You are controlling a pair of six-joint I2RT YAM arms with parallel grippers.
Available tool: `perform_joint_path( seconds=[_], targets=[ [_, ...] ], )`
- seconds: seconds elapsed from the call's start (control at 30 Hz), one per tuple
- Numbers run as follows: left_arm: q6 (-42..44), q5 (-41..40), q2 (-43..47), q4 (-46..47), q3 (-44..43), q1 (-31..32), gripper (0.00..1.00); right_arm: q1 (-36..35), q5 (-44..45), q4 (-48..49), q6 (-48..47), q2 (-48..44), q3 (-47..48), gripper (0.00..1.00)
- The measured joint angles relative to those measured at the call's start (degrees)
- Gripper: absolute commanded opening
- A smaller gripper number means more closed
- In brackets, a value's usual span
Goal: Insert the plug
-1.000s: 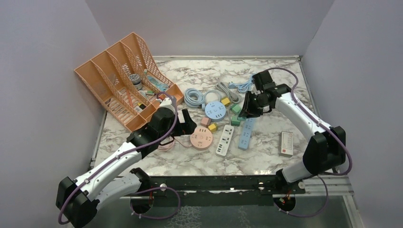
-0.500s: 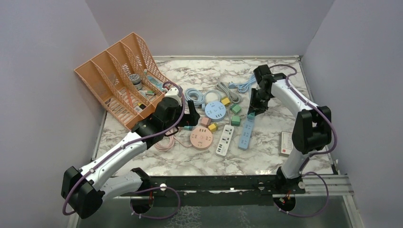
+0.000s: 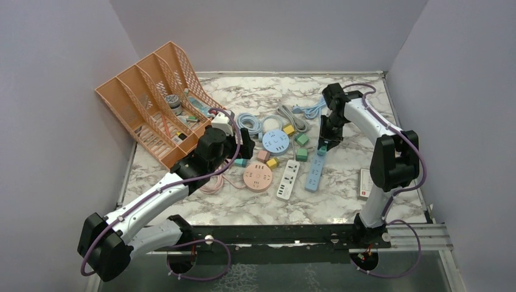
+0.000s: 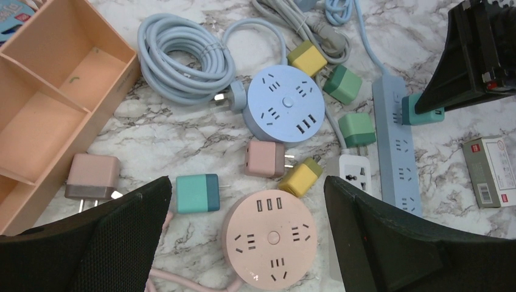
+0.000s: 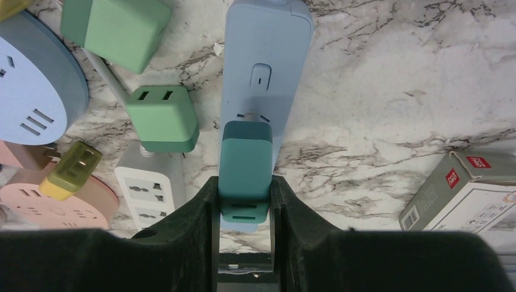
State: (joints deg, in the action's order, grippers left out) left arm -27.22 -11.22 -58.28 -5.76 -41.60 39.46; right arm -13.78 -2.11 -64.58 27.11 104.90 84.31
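Closest to the arm bases, a white power strip (image 3: 288, 179) and a round pink socket hub (image 4: 271, 238) lie flat on the marble surface (image 3: 341, 201). A small grey-and-red box (image 3: 366, 184) sits off to the right, well apart from them. Over the hub's far edge hangs the left pincer (image 4: 247, 182), its fingers (image 4: 109, 243) spread wide with nothing between them. Below it on the surface lie a two-tone teal charger (image 4: 196, 193), and a pink adapter (image 4: 264, 159) and a yellow plug (image 4: 301, 176) close together. To the right, the blue power strip (image 5: 268, 73) runs away from the arms. Over its far end the right pincer (image 5: 244, 188) is clamped on the teal plug (image 5: 245, 164), one finger pressed to each flat side. The plug's front end is just above the strip's face, near the socket next to the switch. Its pins are hidden, so whether they sit in the holes cannot be told. Two green adapters (image 5: 162, 118) lie just left of the strip. Farther back sit a round blue socket hub (image 4: 284, 104) and a coiled pale-blue cable (image 4: 182, 55) whose plug lies against the hub's rim. At the far left stands the orange organiser (image 4: 55, 91), with a mauve adapter (image 4: 92, 176) just beside its near corner.
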Motion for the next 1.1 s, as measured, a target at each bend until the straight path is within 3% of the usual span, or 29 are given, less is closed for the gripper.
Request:
perform_joint_path(
  seconds=[1.1],
  targets=[
    [4.3, -5.0, -0.8, 2.8, 1.2, 0.0, 0.99, 0.0, 0.4, -3.1, 2.9, 2.4, 2.1, 0.01]
  ],
)
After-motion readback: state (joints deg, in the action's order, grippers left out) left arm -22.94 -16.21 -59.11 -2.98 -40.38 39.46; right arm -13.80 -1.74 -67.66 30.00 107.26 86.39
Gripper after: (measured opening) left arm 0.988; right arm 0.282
